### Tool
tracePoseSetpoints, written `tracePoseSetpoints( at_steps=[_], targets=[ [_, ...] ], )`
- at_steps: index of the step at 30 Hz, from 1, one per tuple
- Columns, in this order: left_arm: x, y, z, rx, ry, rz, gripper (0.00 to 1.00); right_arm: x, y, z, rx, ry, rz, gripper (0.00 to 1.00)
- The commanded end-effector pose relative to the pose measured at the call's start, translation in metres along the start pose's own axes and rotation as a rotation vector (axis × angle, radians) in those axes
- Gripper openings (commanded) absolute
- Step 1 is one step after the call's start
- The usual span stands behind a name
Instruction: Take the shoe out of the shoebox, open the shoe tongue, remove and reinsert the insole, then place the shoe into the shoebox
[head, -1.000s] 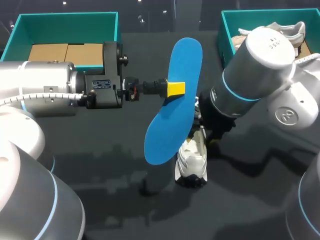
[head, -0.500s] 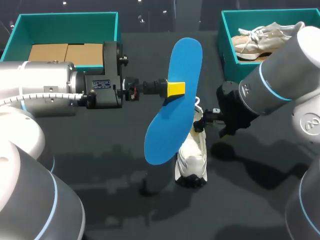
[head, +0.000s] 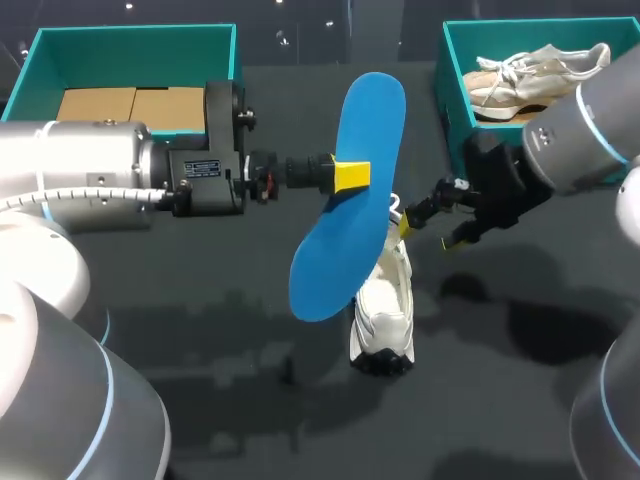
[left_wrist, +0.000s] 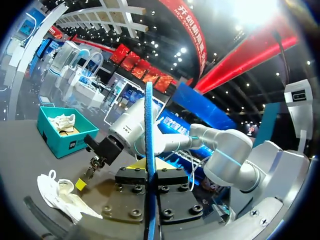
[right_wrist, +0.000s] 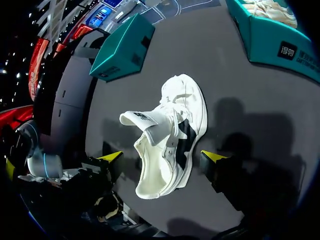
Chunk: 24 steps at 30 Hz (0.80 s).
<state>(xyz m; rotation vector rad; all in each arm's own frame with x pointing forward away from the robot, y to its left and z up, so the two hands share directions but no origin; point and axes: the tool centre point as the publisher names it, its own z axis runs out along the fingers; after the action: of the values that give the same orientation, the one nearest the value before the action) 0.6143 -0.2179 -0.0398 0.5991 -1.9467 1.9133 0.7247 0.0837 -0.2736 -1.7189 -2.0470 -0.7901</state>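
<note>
Worktop: dark matte worktop (head: 200, 330), with a teal shoebox at each far corner. The left shoebox (head: 40, 60) has flat cardboard in it and the right shoebox (head: 455, 80) has a beige shoe (head: 520, 75) inside.
Insole: the blue insole (head: 350, 200) is up in the air over the middle of the worktop. It stands nearly on end, with its lower tip hanging well above shoe height, off to the shoe's left.
Left fingers: the left fingers (head: 352, 177) are clamped on the insole around its midsection, one pad on each face. From the left wrist it shows edge-on, right between them.
Shoe: the white shoe (head: 385, 310) sits on the worktop below the insole. Its tongue (right_wrist: 145, 120) is flipped up, so the mouth is open.
Right fingers: the right fingers (right_wrist: 212, 155) are spread wide and holding nothing. They hover just beside the shoe's collar, which sits ahead of them and between the two tips.
Handling: I'd guess the insole is light, thin foam. It's bendy, so it'll probably buckle if pushed in from the middle. The shoe looks soft and light too, so it'll likely scoot unless someone pins it.
Where to grab: my take is the heel or collar rim for the shoe, and nearer the heel end for the insole.
Room: plenty of open worktop around the shoe. Both shoeboxes are well apart from it, and the two arms are the only tight spot.
</note>
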Motion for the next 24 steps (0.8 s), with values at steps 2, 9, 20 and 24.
tracePoseSetpoints(
  at_steps=[2,9,20,24],
  targets=[
    [-0.004,-0.008,-0.005,0.002,0.014,0.076,0.0,-0.006,-0.003,-0.019,-0.008,0.034,0.004,1.0],
    [-0.008,-0.018,-0.008,0.005,0.019,0.161,0.0,-0.005,-0.004,-0.024,-0.045,0.089,0.006,1.0],
    [-0.015,-0.016,-0.01,0.004,0.089,0.514,0.0,0.007,0.0,-0.032,-0.074,0.221,-0.027,1.0],
    [-0.025,-0.007,-0.006,-0.032,0.037,0.8,0.0,0.011,0.002,-0.036,-0.088,0.246,-0.037,1.0]
  ],
)
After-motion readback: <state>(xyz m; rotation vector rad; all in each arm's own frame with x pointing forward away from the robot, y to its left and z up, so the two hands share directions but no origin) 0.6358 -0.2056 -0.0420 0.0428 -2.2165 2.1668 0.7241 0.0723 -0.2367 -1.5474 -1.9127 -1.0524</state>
